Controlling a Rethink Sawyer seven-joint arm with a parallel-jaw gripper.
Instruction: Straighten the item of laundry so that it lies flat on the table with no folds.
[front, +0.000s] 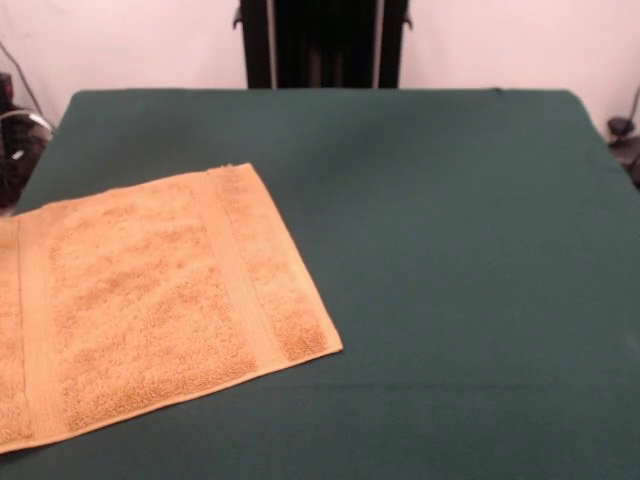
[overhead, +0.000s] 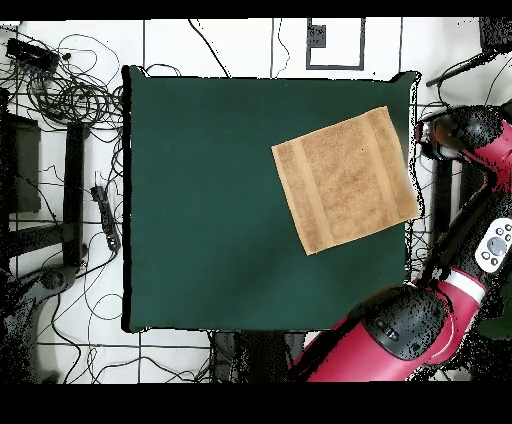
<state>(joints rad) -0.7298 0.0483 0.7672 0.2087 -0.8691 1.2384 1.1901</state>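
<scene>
The orange-tan towel (front: 150, 300) lies spread open and flat on the green table (front: 450, 250), at the left in the front view, with its left part cut off by the picture's edge. Two band stripes run across it and no fold shows. In the overhead view the towel (overhead: 345, 180) lies turned at a slight angle at the upper right of the table (overhead: 200, 200), one corner reaching the table's right edge. My gripper (overhead: 435, 138) is drawn back beyond that right edge, apart from the towel. It does not show in the front view.
The black pedestal (front: 320, 45) stands behind the table's far side. The red arm (overhead: 400, 330) curls round the table's lower right corner. Cables (overhead: 70, 90) and stands lie on the floor left of the table.
</scene>
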